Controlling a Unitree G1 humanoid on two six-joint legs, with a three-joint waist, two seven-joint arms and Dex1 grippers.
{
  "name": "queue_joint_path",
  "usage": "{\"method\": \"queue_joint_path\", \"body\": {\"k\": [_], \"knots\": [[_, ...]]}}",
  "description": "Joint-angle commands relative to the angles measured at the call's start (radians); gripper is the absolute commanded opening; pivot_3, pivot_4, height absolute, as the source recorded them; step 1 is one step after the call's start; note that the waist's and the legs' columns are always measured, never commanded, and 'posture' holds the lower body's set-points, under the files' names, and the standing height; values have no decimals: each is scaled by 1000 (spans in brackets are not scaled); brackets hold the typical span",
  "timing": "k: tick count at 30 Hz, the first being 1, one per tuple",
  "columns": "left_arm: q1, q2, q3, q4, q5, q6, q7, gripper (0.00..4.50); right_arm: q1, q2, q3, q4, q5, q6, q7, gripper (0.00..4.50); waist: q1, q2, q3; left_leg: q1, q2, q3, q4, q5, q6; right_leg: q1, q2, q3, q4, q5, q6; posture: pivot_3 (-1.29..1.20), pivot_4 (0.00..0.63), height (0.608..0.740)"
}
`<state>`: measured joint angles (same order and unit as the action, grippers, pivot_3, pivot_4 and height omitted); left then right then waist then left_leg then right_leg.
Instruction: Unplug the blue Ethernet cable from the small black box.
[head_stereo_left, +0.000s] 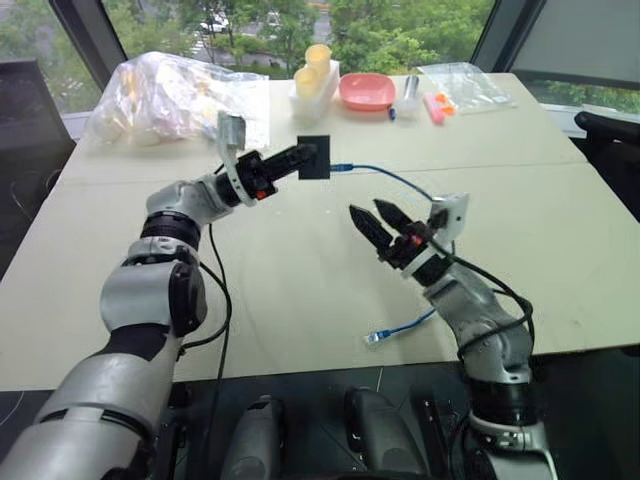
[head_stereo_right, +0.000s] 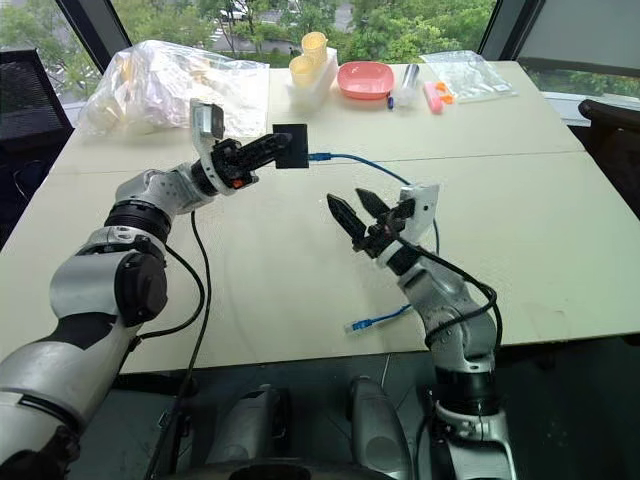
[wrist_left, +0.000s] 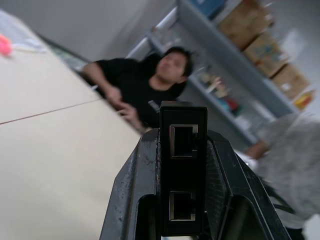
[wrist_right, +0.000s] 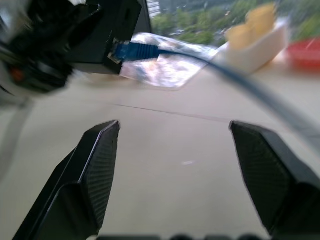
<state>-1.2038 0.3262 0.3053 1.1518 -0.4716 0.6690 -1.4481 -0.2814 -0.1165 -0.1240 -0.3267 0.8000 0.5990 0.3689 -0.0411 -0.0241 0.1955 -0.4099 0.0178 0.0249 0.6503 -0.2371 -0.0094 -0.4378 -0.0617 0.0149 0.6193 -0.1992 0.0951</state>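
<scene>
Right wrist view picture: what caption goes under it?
Open right end effector faces the blue Ethernet cable, plugged into the small black box.

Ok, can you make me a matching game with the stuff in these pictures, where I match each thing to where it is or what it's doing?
Things:
1. small black box
2. blue Ethernet cable
3. right gripper
4. pink bowl

States or places:
A. fingers open, holding nothing
B. on the far side of the table, beside the yellow cups
C. held up in the left gripper
D. one plug in the box, the other end lying near the table's front edge

Pairs: 1-C, 2-D, 3-A, 4-B
</scene>
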Motion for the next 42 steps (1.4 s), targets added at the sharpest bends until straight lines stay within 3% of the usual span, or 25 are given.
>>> {"method": "queue_joint_path", "body": {"k": [1,12,34,37,39,42], "knots": [[48,-7,15,-140,-67,102,-18,519,-13,72,-54,-89,197,57,-119,3640,1,0,0,2,1,0,1,0,0,2,0,0,0,0,0,0,150,740],[170,-48,33,-412,-191,257,120,519,-48,108,-1,-76,188,36,-175,3640,3,0,0,1,-1,0,1,0,0,3,0,0,-3,0,0,0,150,740],[208,-72,18,-518,-276,308,193,519,-84,106,19,-26,160,4,-146,3640,1,0,0,1,-1,0,1,0,0,3,0,0,-3,0,0,0,150,740],[212,-73,14,-524,-280,310,196,519,-84,111,18,-25,165,-2,-145,2759,1,0,0,1,-1,0,1,0,0,3,0,0,-3,0,0,0,150,740],[214,-73,12,-526,-281,311,199,519,-86,118,13,-24,174,-7,-143,1839,1,0,0,1,-1,0,1,0,0,3,0,0,-3,0,0,0,150,740],[218,-72,9,-528,-284,310,203,519,-87,121,11,-23,177,-10,-139,1839,2,0,0,1,-1,0,1,0,0,3,0,0,-4,0,0,0,150,740]]}}
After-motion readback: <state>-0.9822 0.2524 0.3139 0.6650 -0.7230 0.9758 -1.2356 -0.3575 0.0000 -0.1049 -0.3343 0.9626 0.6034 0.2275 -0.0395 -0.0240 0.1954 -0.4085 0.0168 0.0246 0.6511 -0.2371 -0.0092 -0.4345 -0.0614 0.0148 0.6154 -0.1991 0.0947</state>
